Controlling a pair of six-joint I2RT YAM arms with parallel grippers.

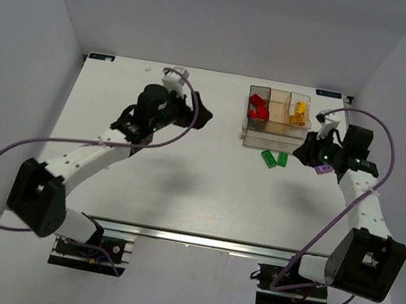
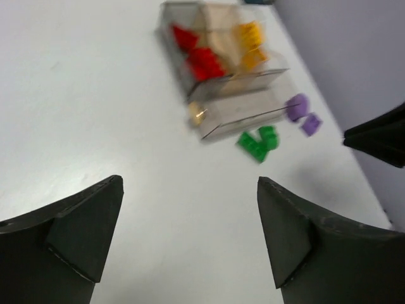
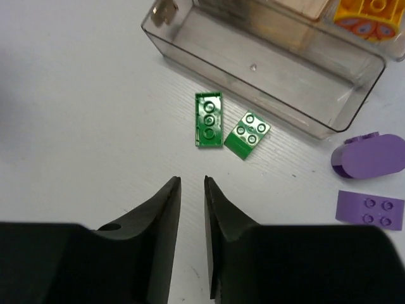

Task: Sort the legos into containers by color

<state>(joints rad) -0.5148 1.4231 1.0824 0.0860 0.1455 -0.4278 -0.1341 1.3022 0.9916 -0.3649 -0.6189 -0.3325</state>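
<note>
The containers stand at the back right, and the front tray holds nothing. Red legos lie in the left bin and yellow legos in the right bin. Two green legos lie flat on the table just before the tray. Two purple legos lie to their right. My right gripper hovers just short of the green legos, jaws nearly together with nothing between them. My left gripper is wide open and empty, well left of the containers.
The white table is walled in by grey panels at the left, back and right. The right wall is close behind the purple legos. The right arm's dark body shows at the right edge of the left wrist view.
</note>
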